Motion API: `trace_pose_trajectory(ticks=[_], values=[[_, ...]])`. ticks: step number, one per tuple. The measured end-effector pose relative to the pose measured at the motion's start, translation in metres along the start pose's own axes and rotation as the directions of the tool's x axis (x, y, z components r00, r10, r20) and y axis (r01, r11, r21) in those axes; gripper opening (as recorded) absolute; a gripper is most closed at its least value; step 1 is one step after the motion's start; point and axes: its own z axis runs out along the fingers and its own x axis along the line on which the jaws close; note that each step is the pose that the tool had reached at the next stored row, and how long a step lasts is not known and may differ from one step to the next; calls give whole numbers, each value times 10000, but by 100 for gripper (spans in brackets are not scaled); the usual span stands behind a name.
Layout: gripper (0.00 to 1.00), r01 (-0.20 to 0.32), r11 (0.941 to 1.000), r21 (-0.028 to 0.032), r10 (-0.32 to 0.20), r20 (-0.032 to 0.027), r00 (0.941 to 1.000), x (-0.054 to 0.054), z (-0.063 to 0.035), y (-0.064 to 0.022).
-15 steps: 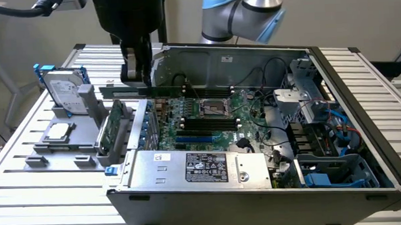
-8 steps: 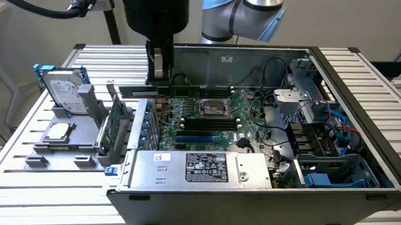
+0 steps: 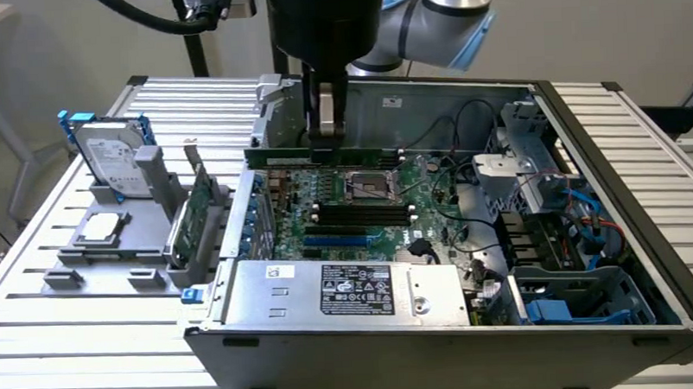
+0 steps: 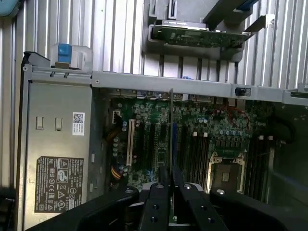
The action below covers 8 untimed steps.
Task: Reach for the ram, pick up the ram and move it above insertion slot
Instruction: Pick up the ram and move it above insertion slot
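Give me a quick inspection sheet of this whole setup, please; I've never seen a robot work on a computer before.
Surface: ribbed metal table carrying an open computer case.
Job's things: the ram, a thin green stick, held level above the motherboard and its dark memory slots.
Clutter: hard drive standing in a grey fixture; green expansion card upright beside the case.
Tool: tool shut on the ram, gripping it at its middle.
Cables: black, red and blue wiring inside the case; black hose overhead.
Surroundings: plain wall behind.
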Motion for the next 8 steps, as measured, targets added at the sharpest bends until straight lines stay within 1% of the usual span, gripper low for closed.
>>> trace_pose_trajectory(ticks=[8], values=[[14, 1, 10000, 0, -1, 10, 10000, 19, -7, -363]])
